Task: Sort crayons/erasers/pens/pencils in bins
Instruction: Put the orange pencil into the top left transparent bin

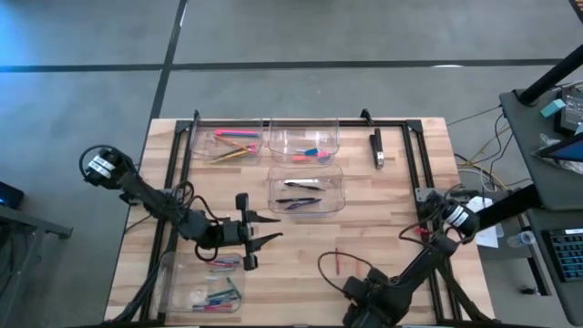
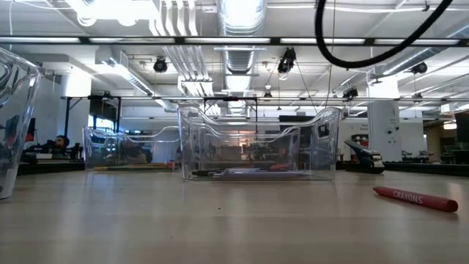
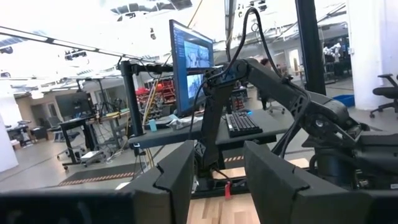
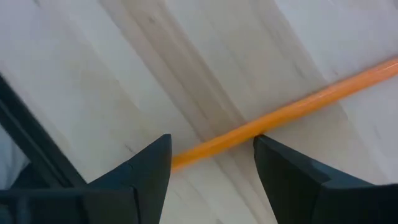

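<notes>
An orange pencil (image 4: 280, 115) lies flat on the wooden table. My right gripper (image 4: 211, 168) hangs open just above it, pointing steeply down, one finger on each side and neither touching. In the high view that arm (image 1: 364, 296) is at the table's near edge and covers the pencil. A red crayon (image 1: 337, 261) lies on the table just beyond it and also shows in the low view (image 2: 416, 198). My left gripper (image 1: 264, 232) waits open above the table left of centre, pointing toward the right edge, with nothing between its fingers (image 3: 217, 180).
Four clear bins stand on the table: pencils at far left (image 1: 232, 144), erasers beside it (image 1: 305, 144), pens in the middle (image 1: 305, 191), crayons at near left (image 1: 205, 282). A black oblong block (image 1: 377, 148) lies at far right. A black frame rail (image 1: 428, 173) borders the table.
</notes>
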`<act>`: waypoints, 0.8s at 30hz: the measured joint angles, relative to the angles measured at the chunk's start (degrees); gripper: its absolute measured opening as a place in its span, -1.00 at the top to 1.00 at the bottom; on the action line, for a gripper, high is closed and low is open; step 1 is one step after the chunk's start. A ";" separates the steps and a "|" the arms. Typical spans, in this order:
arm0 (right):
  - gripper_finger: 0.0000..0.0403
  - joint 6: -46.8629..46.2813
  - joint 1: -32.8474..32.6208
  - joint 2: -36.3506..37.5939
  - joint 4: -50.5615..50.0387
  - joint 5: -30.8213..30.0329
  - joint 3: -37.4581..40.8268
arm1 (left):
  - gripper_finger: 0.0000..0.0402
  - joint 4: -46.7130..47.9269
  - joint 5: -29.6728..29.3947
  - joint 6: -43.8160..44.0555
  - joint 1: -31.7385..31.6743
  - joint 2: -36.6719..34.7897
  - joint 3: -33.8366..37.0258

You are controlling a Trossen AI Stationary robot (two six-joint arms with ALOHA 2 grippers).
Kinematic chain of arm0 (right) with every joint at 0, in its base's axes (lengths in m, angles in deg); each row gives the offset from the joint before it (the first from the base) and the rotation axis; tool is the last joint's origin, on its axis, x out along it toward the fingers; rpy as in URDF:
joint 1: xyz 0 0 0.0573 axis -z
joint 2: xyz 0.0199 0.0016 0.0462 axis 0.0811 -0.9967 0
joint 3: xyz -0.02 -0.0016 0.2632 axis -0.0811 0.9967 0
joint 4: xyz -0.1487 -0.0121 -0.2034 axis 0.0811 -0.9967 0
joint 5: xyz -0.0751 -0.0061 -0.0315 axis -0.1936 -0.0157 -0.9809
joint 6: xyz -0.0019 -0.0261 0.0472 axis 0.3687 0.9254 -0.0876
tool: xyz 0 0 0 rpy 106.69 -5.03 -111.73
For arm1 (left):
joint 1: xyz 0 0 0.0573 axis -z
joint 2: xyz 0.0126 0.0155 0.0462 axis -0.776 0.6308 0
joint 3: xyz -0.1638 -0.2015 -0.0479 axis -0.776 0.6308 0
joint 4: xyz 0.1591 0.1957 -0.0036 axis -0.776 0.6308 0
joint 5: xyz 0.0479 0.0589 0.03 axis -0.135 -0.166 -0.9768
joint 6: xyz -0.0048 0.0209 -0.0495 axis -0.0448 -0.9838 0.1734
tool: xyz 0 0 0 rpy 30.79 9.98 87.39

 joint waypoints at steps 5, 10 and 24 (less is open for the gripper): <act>-0.09 -3.83 -1.63 0.80 -2.28 0.79 0.21 | 0.38 0.04 0.00 -0.04 0.00 0.00 0.05; -0.09 -7.79 -2.34 0.93 -2.30 3.46 0.27 | 0.38 0.43 0.01 0.01 0.00 0.00 0.06; -0.09 -13.52 -3.14 0.98 -1.66 4.87 0.32 | 0.38 0.48 0.04 1.93 0.04 0.04 0.11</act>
